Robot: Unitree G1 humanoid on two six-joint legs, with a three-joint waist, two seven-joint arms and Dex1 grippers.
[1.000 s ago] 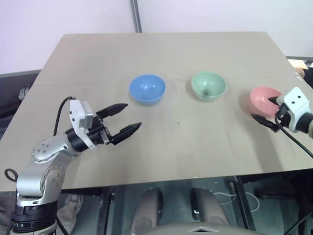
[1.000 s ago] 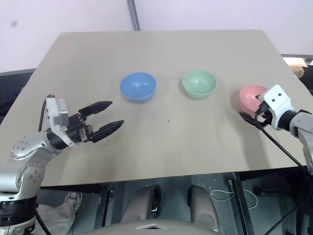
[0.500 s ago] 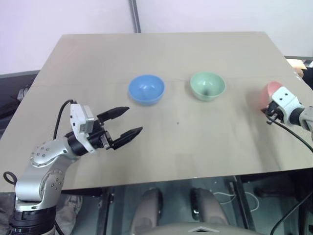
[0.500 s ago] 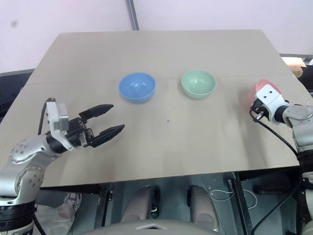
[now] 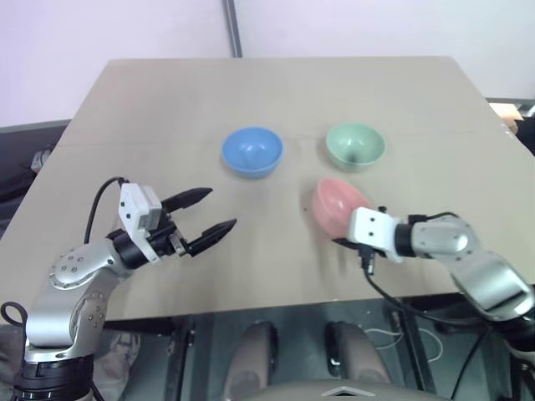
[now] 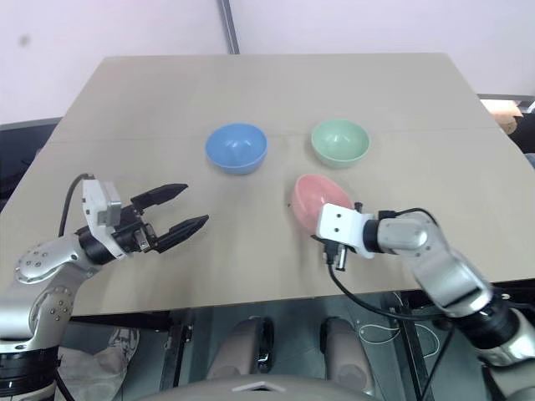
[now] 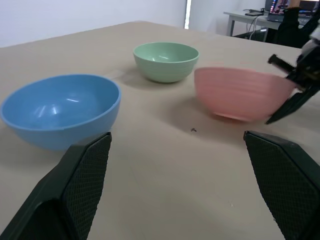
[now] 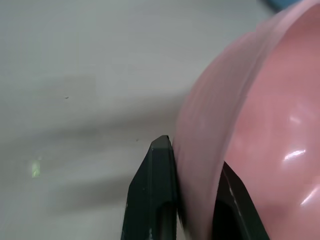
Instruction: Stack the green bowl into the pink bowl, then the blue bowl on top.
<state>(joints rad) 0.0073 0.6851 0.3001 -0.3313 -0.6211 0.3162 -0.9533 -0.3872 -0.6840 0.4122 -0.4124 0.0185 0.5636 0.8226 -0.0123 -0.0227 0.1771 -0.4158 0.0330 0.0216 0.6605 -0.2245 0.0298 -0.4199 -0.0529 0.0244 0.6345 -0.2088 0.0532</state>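
Right gripper [image 8: 192,200] pinching pink bowl's [image 5: 336,205] rim, near green bowl [image 5: 355,146]; blue bowl [image 5: 252,151] left. Left gripper [image 5: 205,215] wide, empty.

Silver jointed arms, white wrist blocks, black cables (looped); black-fingered left tool [image 5: 207,210].

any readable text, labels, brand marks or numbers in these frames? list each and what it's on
None readable.
Round pale-green plastic bowl: plain, no markings.
Round sky-blue plastic bowl: plain.
Round salmon-pink plastic bowl, pinched at its rim by the right gripper: plain.
Beige tabletop: no print.
Left gripper: no label visible.
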